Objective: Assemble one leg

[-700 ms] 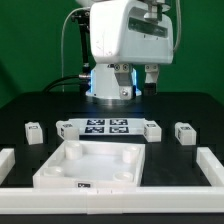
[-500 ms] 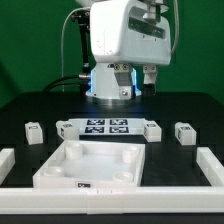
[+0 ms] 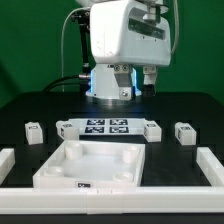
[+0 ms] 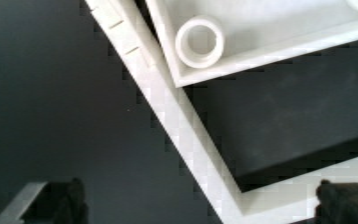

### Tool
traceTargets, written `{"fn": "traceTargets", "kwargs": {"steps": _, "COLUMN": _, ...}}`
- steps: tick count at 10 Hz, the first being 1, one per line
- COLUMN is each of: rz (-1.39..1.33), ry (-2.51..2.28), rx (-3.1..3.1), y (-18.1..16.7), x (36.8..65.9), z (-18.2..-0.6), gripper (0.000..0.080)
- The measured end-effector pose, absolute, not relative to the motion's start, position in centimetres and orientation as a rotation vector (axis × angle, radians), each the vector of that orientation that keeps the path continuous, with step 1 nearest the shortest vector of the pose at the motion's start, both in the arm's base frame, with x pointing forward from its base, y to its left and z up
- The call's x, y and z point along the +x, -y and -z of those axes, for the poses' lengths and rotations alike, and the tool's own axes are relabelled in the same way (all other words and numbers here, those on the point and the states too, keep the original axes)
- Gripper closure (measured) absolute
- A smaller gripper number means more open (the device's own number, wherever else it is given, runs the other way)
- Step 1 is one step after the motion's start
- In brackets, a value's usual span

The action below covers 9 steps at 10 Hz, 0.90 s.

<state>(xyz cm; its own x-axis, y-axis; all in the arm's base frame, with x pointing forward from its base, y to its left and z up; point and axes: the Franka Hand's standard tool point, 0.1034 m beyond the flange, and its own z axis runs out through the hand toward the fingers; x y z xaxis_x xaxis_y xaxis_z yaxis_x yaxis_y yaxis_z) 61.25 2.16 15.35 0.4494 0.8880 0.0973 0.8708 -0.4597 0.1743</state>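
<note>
Assembly bench (image 3: 25,108). The pincer (image 4: 197,203) is released, fingers spread, gripping nothing. One leg (image 3: 35,131) lies at nine o'clock of the marker board (image 3: 107,126), a second leg (image 3: 182,132) at three o'clock, the plate (image 3: 60,170) at six o'clock.

I see a green wall (image 3: 30,40) at the back. The counter (image 3: 15,110) is flat and black, dull and not shiny. A low white rail (image 3: 110,198) runs along its front and both sides. The light is soft and even.
</note>
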Motion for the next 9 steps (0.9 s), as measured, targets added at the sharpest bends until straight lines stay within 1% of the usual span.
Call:
{"fn": "traceTargets", "kwargs": {"steps": 1, "rz": -0.273, "ry": -1.581, "rx": 2.582, "y": -2.1, "x": 61.1, "z": -15.1, "gripper": 0.0150}}
{"fn": "traceTargets", "kwargs": {"steps": 2, "rz": -0.281, "ry": -1.594, "rx": 2.570, "y": -1.8, "x": 60.2, "z": -14.1, "gripper": 0.0150}}
{"fn": "traceTargets", "kwargs": {"steps": 4, "rz": -0.255, "ry": -1.648, "rx": 2.552, "y": -1.5, "x": 57.9, "z": -11.4, "gripper": 0.0150}}
{"fn": "traceTargets", "kwargs": {"steps": 5, "rz": -0.248, "ry": -1.648, "rx": 2.558, "y": -1.3, "x": 57.3, "z": -10.6, "gripper": 0.0150}}
{"fn": "traceTargets", "kwargs": {"steps": 6, "rz": -0.234, "ry": -1.644, "rx": 2.568, "y": -1.1, "x": 56.9, "z": -10.2, "gripper": 0.0150}}
{"fn": "traceTargets", "kwargs": {"steps": 9, "rz": -0.214, "ry": -1.657, "rx": 2.564, "y": -1.2, "x": 57.0, "z": -10.2, "gripper": 0.0150}}
